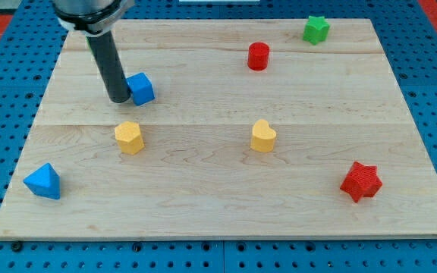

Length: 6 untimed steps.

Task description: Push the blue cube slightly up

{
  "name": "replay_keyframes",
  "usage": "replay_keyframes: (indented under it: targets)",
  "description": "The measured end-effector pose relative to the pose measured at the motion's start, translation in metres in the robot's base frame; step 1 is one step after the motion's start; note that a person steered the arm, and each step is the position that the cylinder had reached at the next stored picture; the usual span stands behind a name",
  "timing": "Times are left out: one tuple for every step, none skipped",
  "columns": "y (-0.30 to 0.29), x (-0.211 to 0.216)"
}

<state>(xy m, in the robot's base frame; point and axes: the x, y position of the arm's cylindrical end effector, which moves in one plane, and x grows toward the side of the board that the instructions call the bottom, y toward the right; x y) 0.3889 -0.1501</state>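
No readable text or brand marks anywhere. Left to right: blue pyramid-like block (43, 181) at the desk (203, 205) lower left corner. My tip (118, 99) is in the upper left, touching the left side of the blue cube (140, 89). I have no pincer, just the rod, so nothing to spread or pinch. Yellow hexagonal block (129, 137) sits below the cube, apart from it. Red cylinder (258, 56) near the view's top centre, yellow heart block (262, 136) below it mid-desk. Green star (315, 29) at top right, red star (361, 180) at lower right.
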Motion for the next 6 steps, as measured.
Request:
replay_keyframes:
  targets:
    - [0.004,0.024]
    - [0.033,0.028]
    - [0.038,0.001]
    - [0.017,-0.016]
    - [0.032,-0.022]
    - [0.037,-0.027]
